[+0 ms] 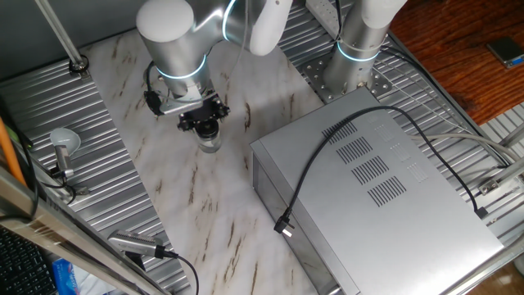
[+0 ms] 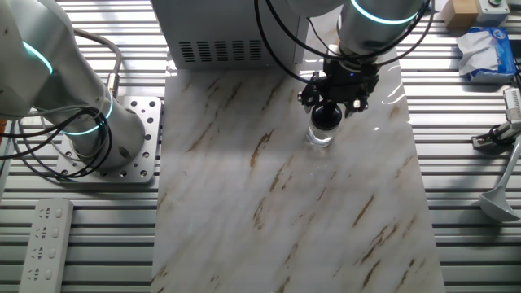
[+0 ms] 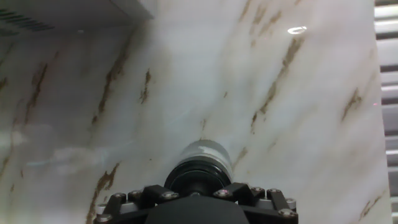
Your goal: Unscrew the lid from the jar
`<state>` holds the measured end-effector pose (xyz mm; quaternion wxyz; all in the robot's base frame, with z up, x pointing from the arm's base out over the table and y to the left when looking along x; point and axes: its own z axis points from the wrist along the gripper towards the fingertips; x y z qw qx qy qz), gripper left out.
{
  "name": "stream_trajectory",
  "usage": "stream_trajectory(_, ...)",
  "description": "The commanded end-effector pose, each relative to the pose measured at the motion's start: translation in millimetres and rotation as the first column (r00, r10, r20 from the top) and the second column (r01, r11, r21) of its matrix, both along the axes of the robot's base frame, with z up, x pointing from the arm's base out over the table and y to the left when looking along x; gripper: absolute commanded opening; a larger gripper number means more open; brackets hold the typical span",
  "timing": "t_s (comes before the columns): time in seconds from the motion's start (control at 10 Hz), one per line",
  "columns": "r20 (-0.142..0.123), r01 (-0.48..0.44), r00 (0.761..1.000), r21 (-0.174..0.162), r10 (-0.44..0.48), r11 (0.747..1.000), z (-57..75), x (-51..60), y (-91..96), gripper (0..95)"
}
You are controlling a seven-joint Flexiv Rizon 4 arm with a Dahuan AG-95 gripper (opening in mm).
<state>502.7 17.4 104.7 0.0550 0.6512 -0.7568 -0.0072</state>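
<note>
Black claw [image 3: 198, 194] sits at six o'clock in the hand view, pinching the small round dark lid [image 2: 326, 115] on the tiny clear jar [image 2: 320, 137], which stands on the marble bench [image 2: 269, 203]. Twisting could spin the whole jar because nothing holds it.

Light was even and fairly bright overhead. Glare streaked the marble table [image 2: 358, 203] in the upper right of both the hand view and the other fixed view. The hand view looked soft, its lower edge blurred.
</note>
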Motion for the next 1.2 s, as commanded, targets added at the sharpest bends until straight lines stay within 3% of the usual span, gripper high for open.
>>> stream_trajectory(0.1, -0.006, 0.105, 0.994, -0.007, -0.106, 0.994, -0.1, 0.1, -0.3, 76.0)
stream_trajectory(0.4, -0.010, 0.291, 0.957, -0.022, -0.291, 0.956, -0.1, 0.1, -0.3, 76.0)
stream_trajectory(0.7, 0.001, 0.485, 0.874, -0.045, -0.486, 0.873, -0.1, 0.1, -0.3, 76.0)
stream_trajectory(0.9, 0.008, 0.555, 0.832, -0.054, -0.555, 0.830, -0.1, 0.1, -0.3, 76.0)
stream_trajectory(1.0, 0.014, 0.606, 0.795, -0.061, -0.607, 0.793, -0.1, 0.1, -0.3, 76.0)
stream_trajectory(1.2, 0.020, 0.651, 0.759, -0.065, -0.651, 0.756, -0.1, 0.1, -0.3, 76.0)
